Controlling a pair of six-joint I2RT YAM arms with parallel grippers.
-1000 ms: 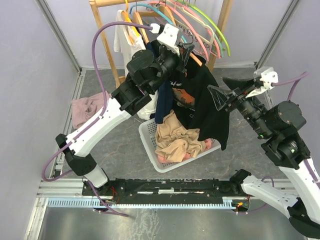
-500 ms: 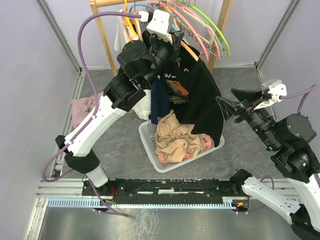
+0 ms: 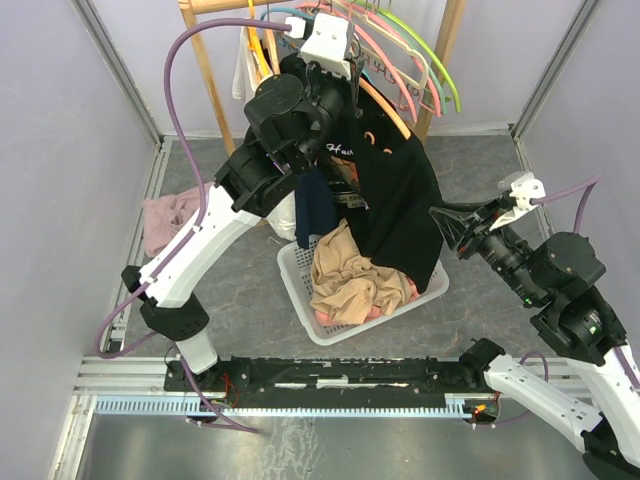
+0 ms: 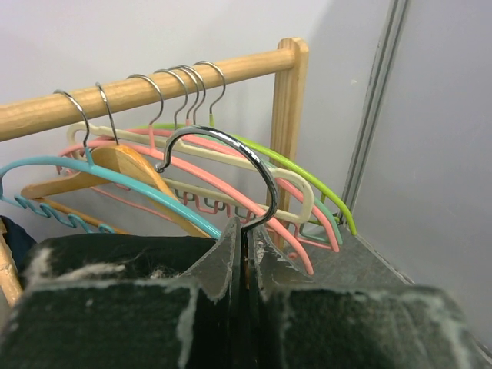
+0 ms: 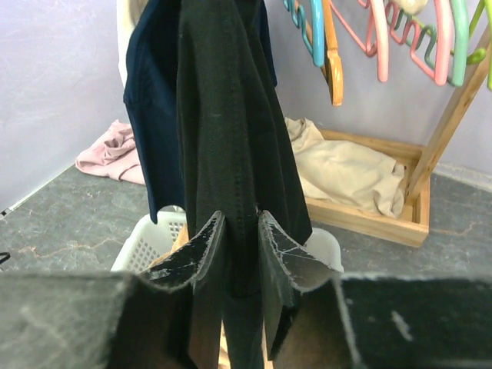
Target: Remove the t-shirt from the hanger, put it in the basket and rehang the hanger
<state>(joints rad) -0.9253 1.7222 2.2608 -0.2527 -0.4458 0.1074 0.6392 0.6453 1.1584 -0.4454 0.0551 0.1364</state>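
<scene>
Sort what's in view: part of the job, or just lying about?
Job: black printed t-shirt, its chrome-hooked hanger, left gripper, right gripper.
Lying about: white plastic laundry basket, tan clothes inside, crumpled pink garment, navy garment, coloured plastic hangers on the wooden rail.

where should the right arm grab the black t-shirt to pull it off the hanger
Take the black t-shirt by its hanging fold, low down, coming level from the right. It drapes as a narrow vertical fold from the hanger, held by the left end effector, so it fits between the fingers of the right end effector and probably slides off with a downward pull.
</scene>
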